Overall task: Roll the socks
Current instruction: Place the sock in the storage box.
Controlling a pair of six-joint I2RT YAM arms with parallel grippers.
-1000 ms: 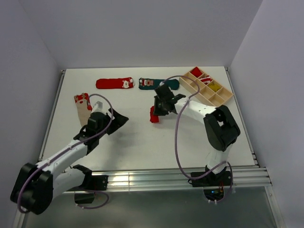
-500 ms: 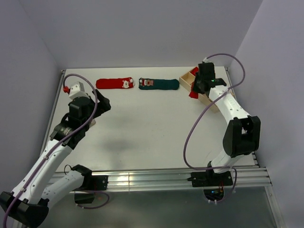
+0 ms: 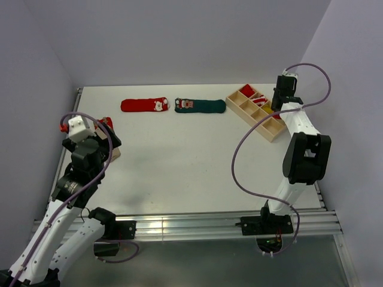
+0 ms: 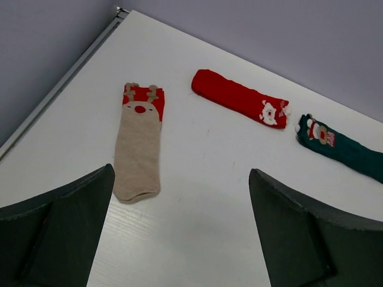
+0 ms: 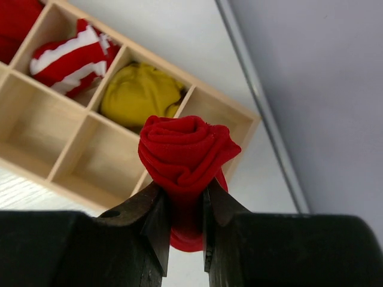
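My right gripper (image 5: 184, 196) is shut on a rolled red sock (image 5: 185, 149), held above the right end of the wooden divided box (image 5: 66, 190); in the top view it (image 3: 279, 103) hangs over the box (image 3: 248, 119). My left gripper (image 4: 181, 173) is open and holds nothing. It hovers above the table just near of the flat beige sock with a red cuff (image 4: 139, 146), and in the top view it (image 3: 103, 145) covers most of that sock. A flat red sock (image 3: 143, 105) and a dark green sock (image 3: 200, 106) lie end to end at the back.
The box compartments hold a red-and-white striped roll (image 5: 72, 57), a yellow roll (image 5: 140, 95) and a red one (image 5: 15, 21). The table's metal rail (image 5: 257, 95) and the right wall run close beside the box. Another rail (image 4: 60, 89) borders the left side.
My right arm swung from the table's middle to over the box's right end, carrying the rolled red sock. My left arm moved up and to the left, above the beige sock.
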